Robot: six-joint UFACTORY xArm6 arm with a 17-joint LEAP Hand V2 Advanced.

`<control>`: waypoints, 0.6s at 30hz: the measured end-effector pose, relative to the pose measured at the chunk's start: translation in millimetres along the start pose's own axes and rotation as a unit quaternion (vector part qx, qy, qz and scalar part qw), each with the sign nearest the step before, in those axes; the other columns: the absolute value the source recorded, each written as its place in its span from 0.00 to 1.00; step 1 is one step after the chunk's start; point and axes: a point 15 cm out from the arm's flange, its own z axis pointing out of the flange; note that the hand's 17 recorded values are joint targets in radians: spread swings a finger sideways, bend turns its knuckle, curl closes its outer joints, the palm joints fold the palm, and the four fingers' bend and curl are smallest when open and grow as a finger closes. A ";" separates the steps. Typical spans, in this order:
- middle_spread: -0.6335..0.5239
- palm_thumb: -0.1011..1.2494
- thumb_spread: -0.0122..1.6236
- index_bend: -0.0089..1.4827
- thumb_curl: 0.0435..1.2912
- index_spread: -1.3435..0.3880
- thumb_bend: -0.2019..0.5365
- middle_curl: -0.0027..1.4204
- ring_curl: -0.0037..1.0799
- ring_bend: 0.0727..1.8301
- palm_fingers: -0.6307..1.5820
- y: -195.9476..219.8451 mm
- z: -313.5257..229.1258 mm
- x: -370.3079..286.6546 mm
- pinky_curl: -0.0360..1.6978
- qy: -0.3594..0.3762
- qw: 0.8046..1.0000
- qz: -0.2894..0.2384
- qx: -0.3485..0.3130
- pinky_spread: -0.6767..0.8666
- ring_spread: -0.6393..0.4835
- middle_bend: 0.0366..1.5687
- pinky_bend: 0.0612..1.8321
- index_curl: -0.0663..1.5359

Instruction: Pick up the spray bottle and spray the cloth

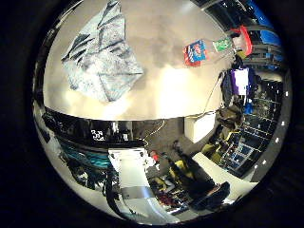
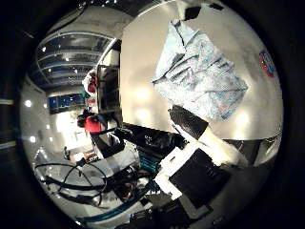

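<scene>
A crumpled light blue-grey cloth (image 2: 200, 81) lies on the white table (image 1: 161, 95). The spray bottle (image 1: 213, 47) rests on the same table, well apart from the cloth; it has a red and blue label, a green neck and a red trigger head, and stands upright. My hand (image 2: 205, 143) hovers well above the table and touches neither object. Its black and white fingers reach into the thumb side view, stretched out with nothing between them.
The table's dark front edge (image 1: 95, 128) runs below the cloth. Beyond it are a white box (image 1: 199, 126), the arm's white body (image 1: 130, 173) and cluttered shelving and gear on the floor (image 1: 237, 137).
</scene>
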 end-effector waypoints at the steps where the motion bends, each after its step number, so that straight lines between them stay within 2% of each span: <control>1: 0.55 0.60 0.68 0.13 0.21 0.53 0.24 0.22 0.17 0.07 0.44 0.4 -1.0 -0.6 0.18 -0.002 1.000 0.000 0.003 0.70 0.69 0.10 0.08 0.29; 9: 0.55 0.60 0.68 0.12 0.22 0.54 0.25 0.23 0.19 0.07 0.45 -12.0 -14.9 -13.0 0.18 -0.047 0.998 0.009 0.044 0.69 0.68 0.11 0.08 0.27; 18: 0.54 0.59 0.68 0.12 0.22 0.56 0.25 0.24 0.21 0.08 0.45 -51.7 -74.6 50.2 0.18 -0.050 0.986 0.058 0.146 0.69 0.66 0.11 0.08 0.25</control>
